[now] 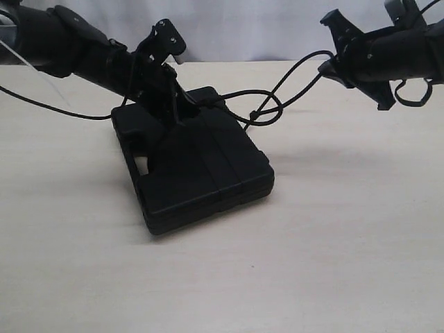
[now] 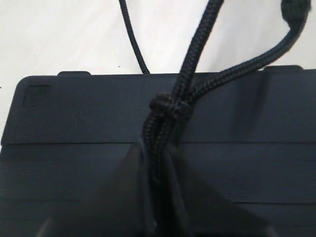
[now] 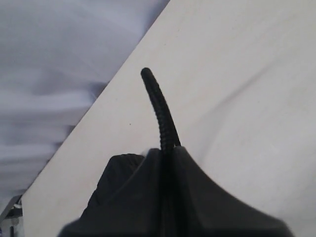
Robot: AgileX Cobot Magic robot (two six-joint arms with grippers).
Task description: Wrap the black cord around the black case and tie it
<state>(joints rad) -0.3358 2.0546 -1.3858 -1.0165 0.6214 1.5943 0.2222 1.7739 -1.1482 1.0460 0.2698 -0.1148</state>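
— Black cord (image 2: 197, 49) at the left gripper (image 2: 157, 170): status?
— Pinched. Left gripper is clamped on it, fingers (image 2: 113, 197) pressed together with the strands between them, directly over the lid of the black case (image 2: 74, 113). A knot (image 2: 168, 106) sits just past the fingertips. Two strands leave the knot, heading away from the case.
— Right gripper (image 3: 168, 154)?
— Also clamped on the cord. Beyond the fingers the cord arcs over and runs back down toward the case. The gripper hangs in the air to the right of the case, well apart from it.
— Cord between the two?
— From the right gripper it slopes down toward the case. It makes a loose loop (image 1: 267, 107) just beside the case's far right corner, then runs on to the left gripper.
— Case itself?
— Flat on the counter (image 1: 347, 250), handle cutout (image 1: 142, 164) at the end under the left arm. A dark line crosses the lid; cannot tell cord from groove.
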